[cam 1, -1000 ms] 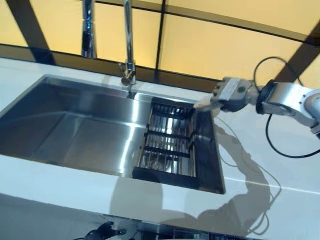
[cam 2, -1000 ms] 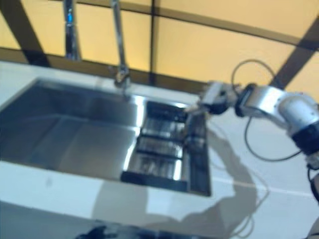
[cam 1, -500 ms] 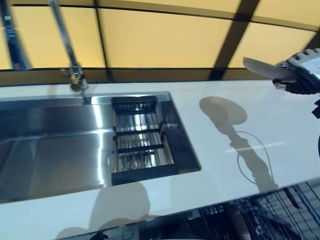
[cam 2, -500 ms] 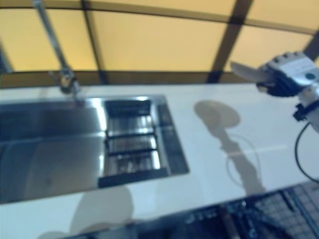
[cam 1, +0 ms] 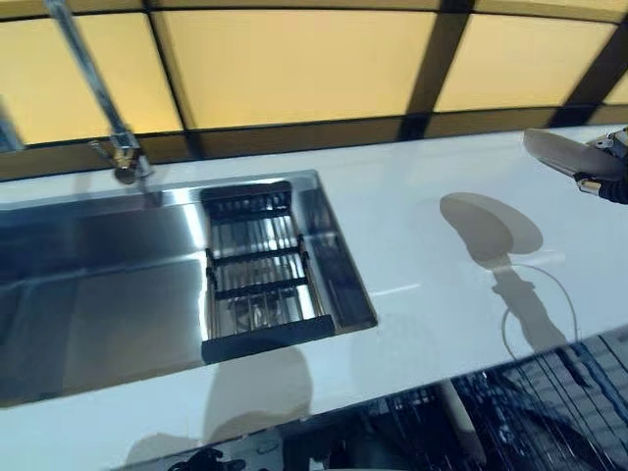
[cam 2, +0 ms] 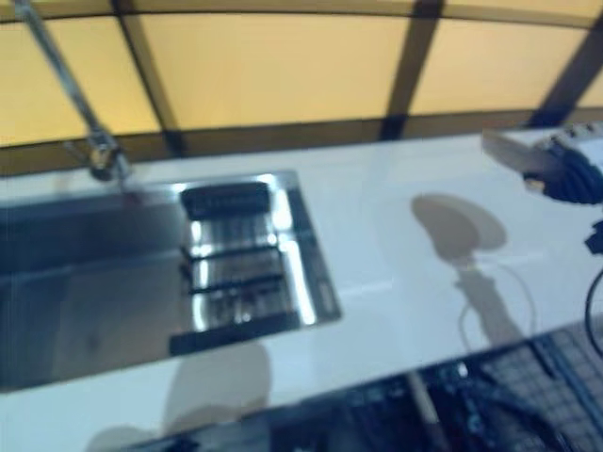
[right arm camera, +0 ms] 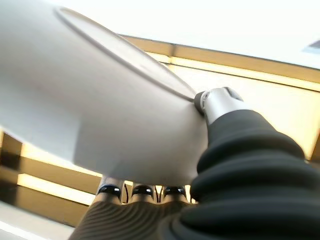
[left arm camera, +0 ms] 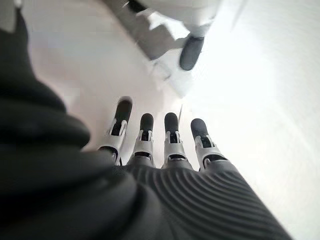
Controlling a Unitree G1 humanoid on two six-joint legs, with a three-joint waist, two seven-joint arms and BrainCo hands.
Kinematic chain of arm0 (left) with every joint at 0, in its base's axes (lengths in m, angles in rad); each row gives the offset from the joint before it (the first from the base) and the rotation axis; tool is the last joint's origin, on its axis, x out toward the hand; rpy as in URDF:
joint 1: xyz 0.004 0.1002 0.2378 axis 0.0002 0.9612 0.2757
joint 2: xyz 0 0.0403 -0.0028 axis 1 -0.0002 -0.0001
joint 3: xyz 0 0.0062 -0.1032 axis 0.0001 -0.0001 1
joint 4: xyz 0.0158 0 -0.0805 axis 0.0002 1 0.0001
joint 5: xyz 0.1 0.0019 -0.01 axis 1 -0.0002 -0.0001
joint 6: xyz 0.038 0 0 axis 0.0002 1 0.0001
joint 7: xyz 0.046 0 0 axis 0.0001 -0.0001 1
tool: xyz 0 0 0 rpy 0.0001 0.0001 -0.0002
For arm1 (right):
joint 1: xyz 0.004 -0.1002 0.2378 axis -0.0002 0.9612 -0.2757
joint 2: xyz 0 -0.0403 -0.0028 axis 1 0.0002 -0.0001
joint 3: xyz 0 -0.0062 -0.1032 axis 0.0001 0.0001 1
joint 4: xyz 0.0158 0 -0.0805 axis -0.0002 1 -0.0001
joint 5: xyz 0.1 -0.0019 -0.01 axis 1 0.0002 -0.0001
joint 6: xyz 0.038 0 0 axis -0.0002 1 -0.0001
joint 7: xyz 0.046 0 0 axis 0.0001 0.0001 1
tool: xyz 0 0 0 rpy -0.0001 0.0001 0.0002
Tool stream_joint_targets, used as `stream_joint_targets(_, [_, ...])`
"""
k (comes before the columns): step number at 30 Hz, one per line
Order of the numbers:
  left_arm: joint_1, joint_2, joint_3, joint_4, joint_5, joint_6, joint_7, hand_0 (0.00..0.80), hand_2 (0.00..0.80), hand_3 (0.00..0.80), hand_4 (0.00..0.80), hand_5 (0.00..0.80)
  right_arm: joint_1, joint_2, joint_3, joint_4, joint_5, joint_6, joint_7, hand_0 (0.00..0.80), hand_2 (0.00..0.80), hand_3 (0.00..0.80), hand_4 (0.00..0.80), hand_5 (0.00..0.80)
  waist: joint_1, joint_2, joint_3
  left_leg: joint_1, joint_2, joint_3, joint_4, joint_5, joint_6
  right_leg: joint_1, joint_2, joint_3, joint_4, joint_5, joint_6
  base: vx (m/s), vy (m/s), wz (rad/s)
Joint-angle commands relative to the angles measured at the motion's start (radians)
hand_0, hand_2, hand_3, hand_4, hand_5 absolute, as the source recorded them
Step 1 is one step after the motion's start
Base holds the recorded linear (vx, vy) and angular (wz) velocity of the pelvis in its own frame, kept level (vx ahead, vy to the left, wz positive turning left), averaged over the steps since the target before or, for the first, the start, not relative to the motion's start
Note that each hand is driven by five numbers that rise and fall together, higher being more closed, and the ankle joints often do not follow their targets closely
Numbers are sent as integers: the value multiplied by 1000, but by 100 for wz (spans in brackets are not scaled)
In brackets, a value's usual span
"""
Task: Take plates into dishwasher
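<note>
Holding a white plate (cam 1: pixel 561 154) at the far right edge of the head views, the right hand (cam 1: pixel 610 167) has its fingers under the plate and its thumb pressed on the rim, as the right wrist view shows, so the hand is clamped on the plate. The plate is steeply tilted, seen nearly edge-on, and juts from the hand toward the left of the frame, above the white bench (cam 1: pixel 432 275) and clear of its surface. Its round shadow falls on the bench just below and left of it. The dishwasher's open rack (cam 1: pixel 549 412), a dark wire grid, shows at the lower right of the frame, below the bench's near edge, so the plate most likely needs to travel down and toward the viewer from here. The steel sink (cam 1: pixel 98 285) with its small drying rack (cam 1: pixel 257 285) lies well apart at the left. The left hand (left arm camera: pixel 165 145) appears in its own wrist view and at the bottom edge of the head views, fingers straight and empty, far from the plate; the right arm is clearly the nearer one.
</note>
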Motion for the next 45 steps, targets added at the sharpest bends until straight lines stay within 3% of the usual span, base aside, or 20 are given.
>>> stream_joint_targets(1, [-61, 35, 53, 37, -16, -42, 30, 0, 0, 0, 0, 0, -34, 107, 2, 22, 97, 40, -38, 800, 800, 800, 800, 800, -9, -24, -26, 21, 2, -77, -45, -9, 37, 157, -202, -72, -114, 116, 86, -37, -355, -104])
stream_joint_targets(6, [-40, 5, 70, 49, -10, -79, 31, 0, 0, 0, 0, 0, 47, 219, -47, 0, 128, 126, -33, 800, 800, 800, 800, 800, -21, -21, -22, 18, 31, -73, -46, 24, 14, 156, -145, -48, -159, 102, 43, -62, -300, -59])
stream_joint_targets(15, [-41, -50, 68, 56, 19, -97, 57, 0, 0, 0, 0, 0, 108, 455, -99, 15, 323, 289, -45, 800, 800, 800, 800, 800, -52, 0, -1, -6, 53, -84, -49, 57, -23, 157, -94, -30, -207, 100, 0, -51, -144, -77])
stream_joint_targets(20, [-53, -59, 73, 65, 10, -94, 65, 0, 0, 0, 0, 0, 153, 535, -124, 63, 391, 273, -64, 800, 800, 800, 800, 800, -71, 13, 11, -22, 73, -70, -43, 75, -38, 149, -83, -37, -207, 96, -11, -33, -60, -24])
stream_joint_targets(26, [-64, -65, 70, 51, 3, -89, 56, 0, 0, 0, 0, 0, 218, 581, -114, 106, 337, 234, -70, 800, 800, 800, 800, 800, -95, 30, 25, -26, 83, -59, -37, 84, -48, 129, -86, -43, -195, 95, -15, -19, -16, -33])
stream_joint_targets(35, [-91, -67, 29, 19, -11, -77, 49, 0, 0, 0, 0, 0, 210, 567, -36, 177, 259, 212, -49, 800, 800, 800, 800, 800, -102, 60, 48, -29, 73, -73, -38, 87, -53, 101, -104, -48, -177, 98, -15, -12, 21, -4])
stream_joint_targets(45, [-105, -64, -9, -21, -7, -71, 35, 0, 0, 0, 0, 0, 103, 527, 94, 201, 136, 177, -57, 800, 800, 800, 800, 800, -73, 88, 84, -51, 57, -109, -45, 93, -56, 74, -121, -67, -173, 103, -12, -24, 10, 1])
